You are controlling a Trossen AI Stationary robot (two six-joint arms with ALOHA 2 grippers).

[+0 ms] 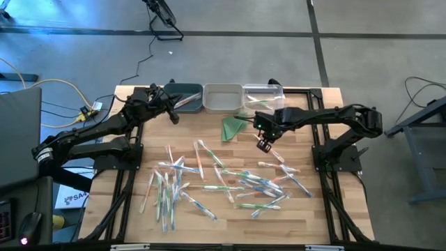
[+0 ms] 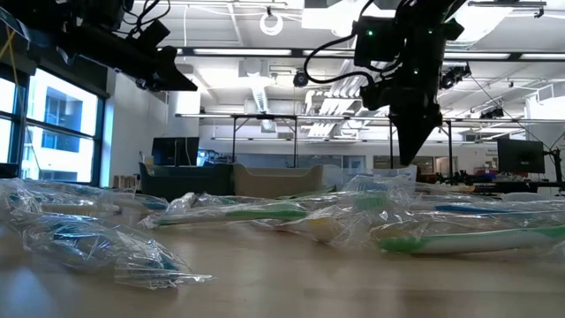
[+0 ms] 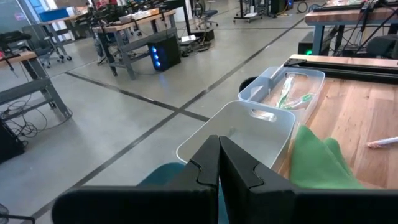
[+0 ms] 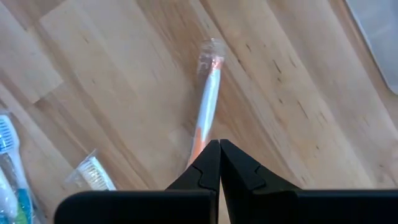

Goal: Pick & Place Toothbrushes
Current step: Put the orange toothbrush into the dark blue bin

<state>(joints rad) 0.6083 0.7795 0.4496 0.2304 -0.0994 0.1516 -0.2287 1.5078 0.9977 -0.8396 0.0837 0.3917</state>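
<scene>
Toothbrushes (image 1: 230, 183), light, stiff sticks in slippery crinkled wrappers, litter the table's centre toward six o'clock; a mid-handle pinch looks safest. The right gripper (image 1: 264, 145), fingers pressed together and empty, hovers over an orange-accented toothbrush (image 4: 206, 106). The left gripper (image 1: 173, 116), likewise closed, waits at eleven o'clock by the bins (image 1: 222, 98). Glare blurs the wrappers' contents.
</scene>
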